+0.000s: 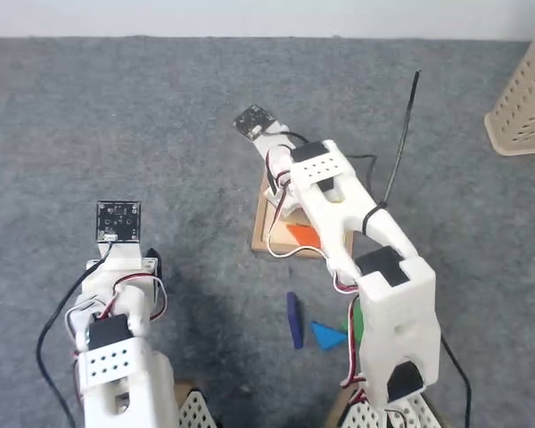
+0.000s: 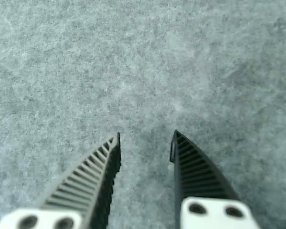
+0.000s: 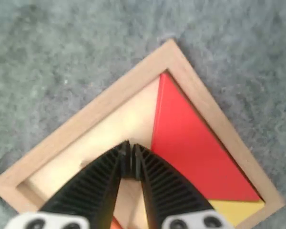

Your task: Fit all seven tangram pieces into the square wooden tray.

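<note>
Right gripper, pinched shut, hangs over the tray beside the red piece, likely to nudge it flush; left gripper hangs open, well away.

The bench is covered edge to edge in grey, short-pile carpet with a mottled, felt-like texture. Along its far edge runs a pale, plain strip of wall. At the far right corner stands 1 beige basket with rows of small holes, cut off by the edge. The light is even, with soft shadows.
</note>
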`<action>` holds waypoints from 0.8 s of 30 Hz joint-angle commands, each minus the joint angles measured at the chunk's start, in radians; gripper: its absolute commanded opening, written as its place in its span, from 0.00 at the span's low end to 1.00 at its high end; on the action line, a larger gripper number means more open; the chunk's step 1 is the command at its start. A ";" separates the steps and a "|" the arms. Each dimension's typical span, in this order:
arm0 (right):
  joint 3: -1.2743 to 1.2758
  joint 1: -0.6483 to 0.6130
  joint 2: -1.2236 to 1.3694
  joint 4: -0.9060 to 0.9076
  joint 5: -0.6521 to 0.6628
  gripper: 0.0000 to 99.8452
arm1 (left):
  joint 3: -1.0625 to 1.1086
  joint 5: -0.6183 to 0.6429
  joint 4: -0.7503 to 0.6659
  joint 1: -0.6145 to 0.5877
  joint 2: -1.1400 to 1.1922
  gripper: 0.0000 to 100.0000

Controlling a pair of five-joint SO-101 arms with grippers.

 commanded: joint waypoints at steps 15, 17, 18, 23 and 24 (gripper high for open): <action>0.282 0.074 -0.288 -0.124 -0.008 0.01 | -0.004 -0.006 -0.026 -0.003 -0.020 0.17; 0.305 0.073 -0.329 -0.131 -0.012 0.01 | -0.004 -0.006 -0.026 -0.003 -0.020 0.17; 0.315 0.073 -0.346 -0.133 -0.014 0.01 | -0.004 -0.006 -0.026 -0.003 -0.020 0.17; 0.345 0.045 -0.384 -0.133 -0.014 0.01 | -0.004 -0.006 -0.026 -0.003 -0.020 0.17; 0.354 0.035 -0.389 -0.133 -0.014 0.01 | -0.004 -0.006 -0.026 -0.003 -0.020 0.17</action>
